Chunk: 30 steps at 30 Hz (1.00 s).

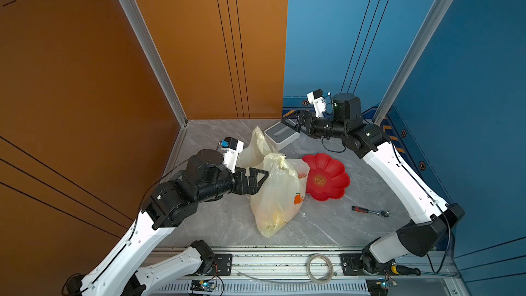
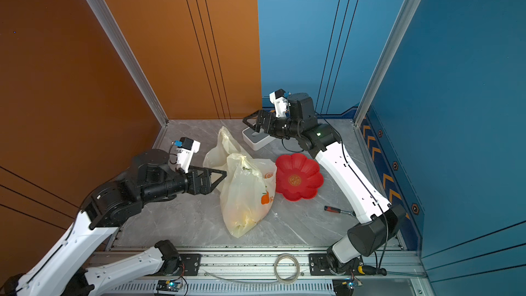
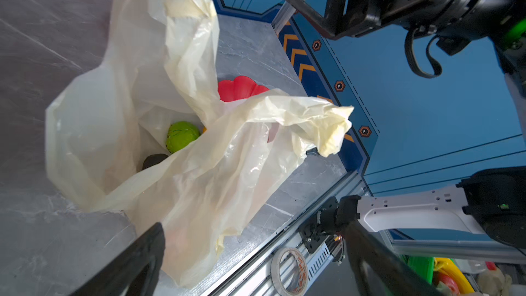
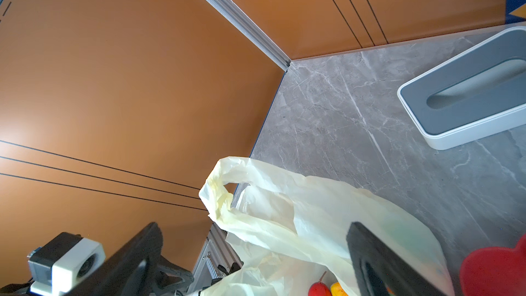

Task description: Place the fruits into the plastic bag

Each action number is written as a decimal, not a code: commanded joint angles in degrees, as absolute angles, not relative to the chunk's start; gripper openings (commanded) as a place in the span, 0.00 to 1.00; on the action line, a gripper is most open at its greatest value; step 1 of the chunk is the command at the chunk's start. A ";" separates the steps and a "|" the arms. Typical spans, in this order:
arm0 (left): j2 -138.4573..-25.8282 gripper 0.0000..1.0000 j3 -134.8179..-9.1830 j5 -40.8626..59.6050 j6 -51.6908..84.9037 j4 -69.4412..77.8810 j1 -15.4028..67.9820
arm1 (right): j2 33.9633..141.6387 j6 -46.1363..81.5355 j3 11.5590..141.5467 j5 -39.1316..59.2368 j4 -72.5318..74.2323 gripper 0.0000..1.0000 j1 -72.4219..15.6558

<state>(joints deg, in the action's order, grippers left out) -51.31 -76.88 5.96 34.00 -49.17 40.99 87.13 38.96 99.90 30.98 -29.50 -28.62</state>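
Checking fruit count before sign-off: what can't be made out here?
Left wrist view: only a green fruit, a dark fruit and a sliver of an orange one show in the bag; its film hides any others.
Both top views: bag contents are a yellowish blur.
Right wrist view: red fruit and yellow fruit cut off by the frame edge.

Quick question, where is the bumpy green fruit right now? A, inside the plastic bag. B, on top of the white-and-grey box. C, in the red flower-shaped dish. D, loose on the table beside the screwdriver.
A: the left wrist view shows the bumpy green fruit lying down inside the open mouth of the plastic bag, and in a top view the red dish holds nothing.
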 commanded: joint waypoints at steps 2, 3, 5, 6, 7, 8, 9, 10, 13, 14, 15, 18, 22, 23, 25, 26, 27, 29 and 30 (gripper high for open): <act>-50.02 1.00 -79.72 5.05 32.50 -54.90 37.85 | 83.79 37.39 99.69 29.62 -32.01 1.00 -27.11; -49.82 1.00 -80.33 5.10 32.26 -55.57 36.97 | 83.40 37.30 99.63 29.62 -32.30 1.00 -26.76; -49.06 1.00 -81.23 4.23 31.88 -56.34 35.23 | 82.68 37.17 99.58 29.62 -32.90 1.00 -25.84; -48.60 1.00 -81.51 3.58 31.74 -56.58 34.34 | 82.33 37.08 99.58 29.55 -33.15 1.00 -25.40; -47.95 1.00 -81.65 2.86 31.68 -56.59 33.38 | 81.82 36.92 99.54 29.47 -33.43 1.00 -24.87; -47.29 1.00 -81.72 2.09 31.41 -56.52 32.53 | 81.38 36.79 99.56 29.36 -33.65 1.00 -24.34; -46.76 1.00 -81.88 1.10 31.25 -56.57 31.83 | 80.94 36.61 99.41 29.31 -33.87 1.00 -23.82; -46.14 1.00 -81.86 -0.37 31.11 -56.47 31.11 | 80.42 36.48 99.28 29.06 -34.01 1.00 -23.21; -44.32 0.98 -80.94 -8.79 30.11 -55.78 29.90 | 78.47 35.20 97.88 26.69 -34.05 1.00 -21.36; -43.50 0.98 -79.20 -12.87 28.96 -54.03 29.64 | 77.48 33.88 96.91 24.33 -34.35 1.00 -20.74; -42.59 0.98 -76.85 -17.26 28.20 -51.98 29.46 | 76.46 32.12 95.49 21.67 -34.35 1.00 -20.35; -39.07 0.98 -64.89 -28.96 21.68 -39.80 28.21 | 71.21 22.33 84.25 7.59 -28.81 1.00 -19.69; -38.04 0.99 -47.97 -31.79 12.97 -19.91 22.47 | 65.09 11.68 61.66 0.72 -11.57 1.00 -14.77; -39.31 0.99 -45.34 -29.83 12.29 -16.88 19.48 | 64.05 10.40 56.10 0.16 -7.55 0.99 -12.73; -42.50 0.98 -41.31 -25.33 12.35 -12.43 12.18 | 63.08 9.77 48.14 -0.84 -0.54 0.98 -8.81; -44.02 0.98 -38.78 -22.91 12.47 -8.56 8.36 | 63.43 9.53 44.88 -1.23 2.27 0.98 -7.19; -45.38 0.98 -36.71 -20.91 13.28 -5.71 5.26 | 64.10 8.74 42.67 -1.18 4.33 0.98 -5.87; -47.81 0.98 -31.10 -14.52 15.79 2.97 -1.45 | 66.87 6.37 39.67 -2.77 6.16 0.98 -4.30; -49.00 0.98 -28.41 -12.44 15.75 8.55 -3.41 | 68.63 5.99 38.36 -2.84 7.95 0.98 -3.48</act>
